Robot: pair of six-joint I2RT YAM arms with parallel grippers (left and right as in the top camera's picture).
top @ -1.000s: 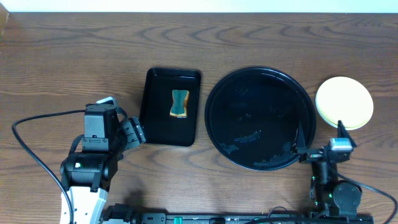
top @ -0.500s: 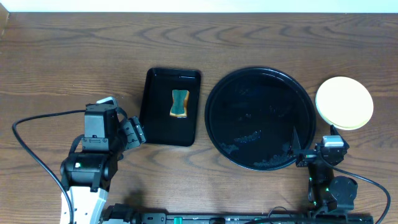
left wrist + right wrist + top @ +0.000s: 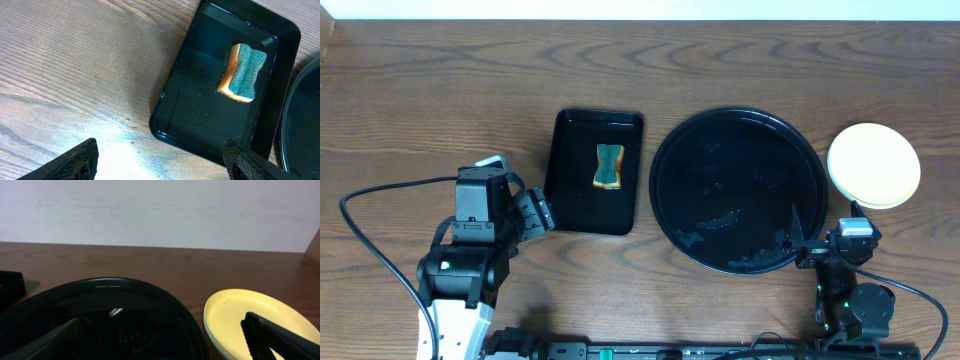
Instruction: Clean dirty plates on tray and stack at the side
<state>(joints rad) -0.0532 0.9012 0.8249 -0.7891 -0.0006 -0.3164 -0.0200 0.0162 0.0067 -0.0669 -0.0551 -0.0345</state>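
The plates (image 3: 874, 165) sit as a stack on the wood just right of the tray, pale yellow one on top; the right wrist view shows this stack (image 3: 250, 314) with thin pale edges beneath. The round black tray (image 3: 738, 190) holds no plate, only wet specks; its rim (image 3: 150, 287) fills the lower left of the right wrist view. My right gripper (image 3: 825, 224) hovers open at the tray's front right edge, its jaws (image 3: 165, 341) spanning tray rim and plate stack with nothing between them. My left gripper (image 3: 542, 212) stands open (image 3: 157, 165) over bare wood beside the rectangular tray.
A small rectangular black tray (image 3: 595, 205) left of the round one holds a green and yellow sponge (image 3: 609, 166), also in the left wrist view as the sponge (image 3: 244, 72). A black cable (image 3: 360, 215) loops at the left. A pale wall (image 3: 160, 210) backs the table.
The right gripper has sunk a little, then held still. The left arm has not moved.
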